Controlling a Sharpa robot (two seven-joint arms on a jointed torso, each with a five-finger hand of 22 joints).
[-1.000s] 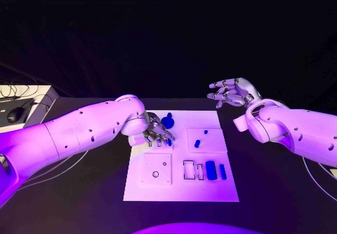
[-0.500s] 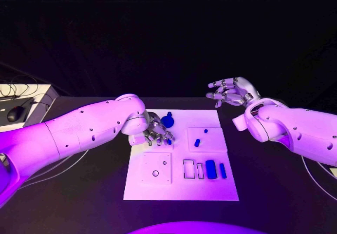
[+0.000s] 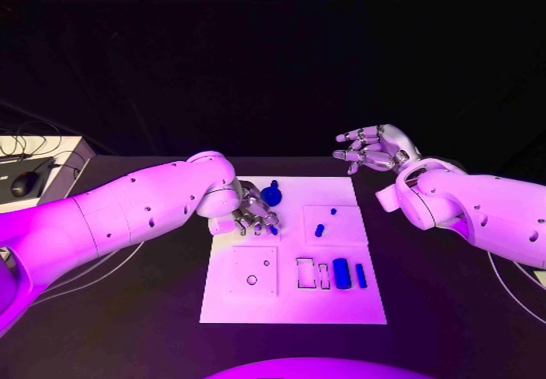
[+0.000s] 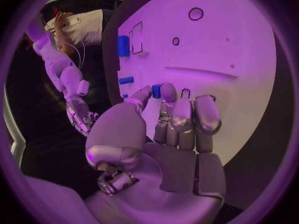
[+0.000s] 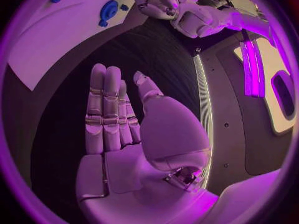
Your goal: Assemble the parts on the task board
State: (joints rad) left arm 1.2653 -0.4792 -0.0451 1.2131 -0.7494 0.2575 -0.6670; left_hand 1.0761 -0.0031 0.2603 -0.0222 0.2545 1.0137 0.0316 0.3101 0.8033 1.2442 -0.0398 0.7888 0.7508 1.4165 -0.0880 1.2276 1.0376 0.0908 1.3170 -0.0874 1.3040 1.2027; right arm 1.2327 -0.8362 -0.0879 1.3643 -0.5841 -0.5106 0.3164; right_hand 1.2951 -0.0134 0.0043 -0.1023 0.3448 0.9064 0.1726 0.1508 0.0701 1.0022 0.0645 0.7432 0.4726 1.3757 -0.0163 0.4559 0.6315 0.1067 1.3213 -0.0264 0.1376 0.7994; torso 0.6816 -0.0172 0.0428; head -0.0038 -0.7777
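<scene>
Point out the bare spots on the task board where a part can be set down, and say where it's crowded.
The task board is bare along its near strip, below the square panel and the row of slots and blue pieces. Its far right corner, beyond the small blue peg, is also free. The far left is crowded: the left hand sits beside the round blue part.

My black table [image 3: 136, 316] carries the white task board [image 3: 293, 308] at its middle, with cables [image 3: 69, 284] trailing at one side.

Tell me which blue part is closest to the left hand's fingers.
The small blue peg right at the left hand's fingers; the round blue knob and the lower blue bars sit farther off.
</scene>
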